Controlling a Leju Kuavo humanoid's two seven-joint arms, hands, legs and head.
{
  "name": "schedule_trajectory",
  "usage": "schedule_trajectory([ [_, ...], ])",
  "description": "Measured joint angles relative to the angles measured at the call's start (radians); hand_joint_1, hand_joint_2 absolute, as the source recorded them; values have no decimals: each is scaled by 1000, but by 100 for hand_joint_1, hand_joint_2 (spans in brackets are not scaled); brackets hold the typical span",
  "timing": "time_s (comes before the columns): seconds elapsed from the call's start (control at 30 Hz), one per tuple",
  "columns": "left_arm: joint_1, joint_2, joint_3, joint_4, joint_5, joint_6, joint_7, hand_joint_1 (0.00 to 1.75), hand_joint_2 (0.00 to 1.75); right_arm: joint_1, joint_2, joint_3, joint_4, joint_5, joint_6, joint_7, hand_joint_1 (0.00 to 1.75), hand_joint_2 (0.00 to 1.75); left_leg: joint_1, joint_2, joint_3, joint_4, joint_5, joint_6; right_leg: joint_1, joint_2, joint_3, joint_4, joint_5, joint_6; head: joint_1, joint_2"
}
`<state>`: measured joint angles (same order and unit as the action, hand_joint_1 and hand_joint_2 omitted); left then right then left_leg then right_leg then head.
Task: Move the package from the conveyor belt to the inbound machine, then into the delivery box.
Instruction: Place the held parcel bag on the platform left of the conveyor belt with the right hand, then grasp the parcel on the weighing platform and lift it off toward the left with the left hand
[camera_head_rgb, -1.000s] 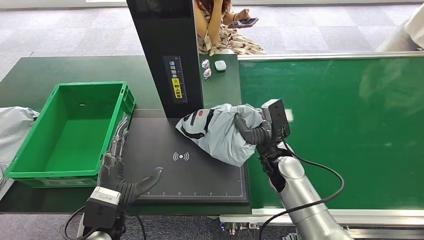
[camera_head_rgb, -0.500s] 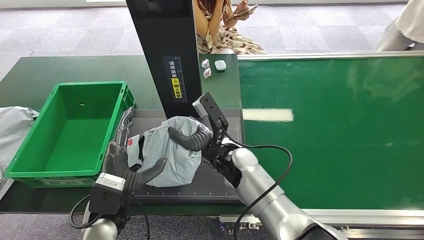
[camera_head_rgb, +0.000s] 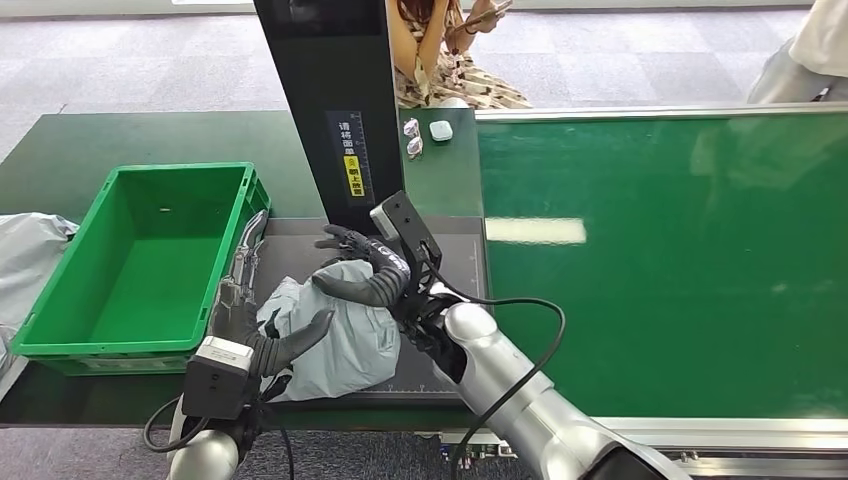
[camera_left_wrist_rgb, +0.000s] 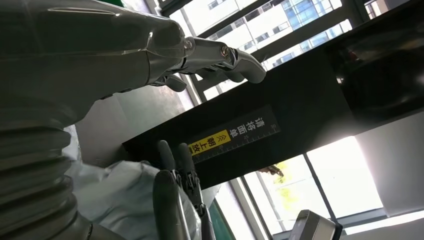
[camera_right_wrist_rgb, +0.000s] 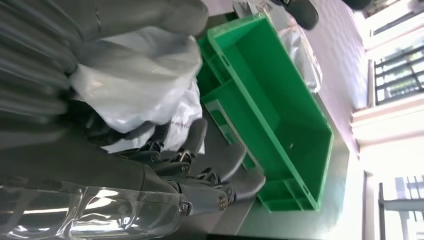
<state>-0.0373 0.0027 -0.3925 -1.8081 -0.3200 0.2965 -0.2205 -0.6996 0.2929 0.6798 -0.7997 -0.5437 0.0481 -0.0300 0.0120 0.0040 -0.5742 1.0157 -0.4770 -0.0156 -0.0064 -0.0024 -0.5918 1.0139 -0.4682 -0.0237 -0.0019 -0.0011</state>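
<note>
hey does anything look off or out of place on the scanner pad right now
Slightly. The grey package lies crumpled at the black scanner pad's front-left, seemingly overhanging its front edge, wedged between the left hand and right hand. The green box looks empty.

Grey package (camera_head_rgb: 335, 335): lies on the black scanner plate (camera_head_rgb: 455, 270), near-left part. Right hand (camera_head_rgb: 362, 268): over the package's far side, thumb on the bag, other fingers spread and lifted. Left hand (camera_head_rgb: 245, 325): against the package's left side, fingers pointing far, thumb on the bag. Black scanner column (camera_head_rgb: 330, 100): upright at the plate's far edge, yellow label on its face. Green crate (camera_head_rgb: 140, 262): just left of the plate. Green conveyor belt (camera_head_rgb: 660, 260): right of the plate. Seated person (camera_head_rgb: 445, 50): far, behind the column, holding a phone.
</note>
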Motion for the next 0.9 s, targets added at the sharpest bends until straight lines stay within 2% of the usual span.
schedule_trajectory([
  [0.17,0,0,-1,1,3,-4,0,0,175,-6,-17,0,3,32,-97,-62,0,175,0,0,0,0,0,0,0,0,0,0,0,0,0,0],
  [0.3,0,0,-3,2,3,-9,0,0,175,-4,-45,-3,-22,90,-245,-185,0,175,0,0,0,0,0,0,0,0,-1,0,0,0,0,0],
  [0.4,0,0,-5,4,0,-18,0,0,175,10,-73,-27,-69,105,-317,-246,0,175,0,0,0,0,0,0,0,0,-1,0,0,0,0,0],
  [0.5,0,4,-10,6,-6,-50,8,0,175,35,-101,-78,-128,99,-348,-277,0,175,0,0,0,0,0,0,0,0,0,0,0,0,0,0],
  [0.67,2,36,-35,6,-32,-192,40,0,175,90,-138,-175,-234,76,-361,-305,0,175,0,0,0,0,0,0,0,0,0,0,0,0,0,0],
  [0.77,6,54,-46,4,-54,-239,50,0,175,118,-153,-212,-281,70,-361,-311,0,175,0,0,0,0,0,0,0,0,-1,0,0,0,0,0],
  [0.9,13,77,-58,-2,-150,-315,84,0,175,159,-167,-258,-347,66,-362,-327,0,175,0,0,0,0,0,0,0,0,-1,0,0,0,0,0],
])
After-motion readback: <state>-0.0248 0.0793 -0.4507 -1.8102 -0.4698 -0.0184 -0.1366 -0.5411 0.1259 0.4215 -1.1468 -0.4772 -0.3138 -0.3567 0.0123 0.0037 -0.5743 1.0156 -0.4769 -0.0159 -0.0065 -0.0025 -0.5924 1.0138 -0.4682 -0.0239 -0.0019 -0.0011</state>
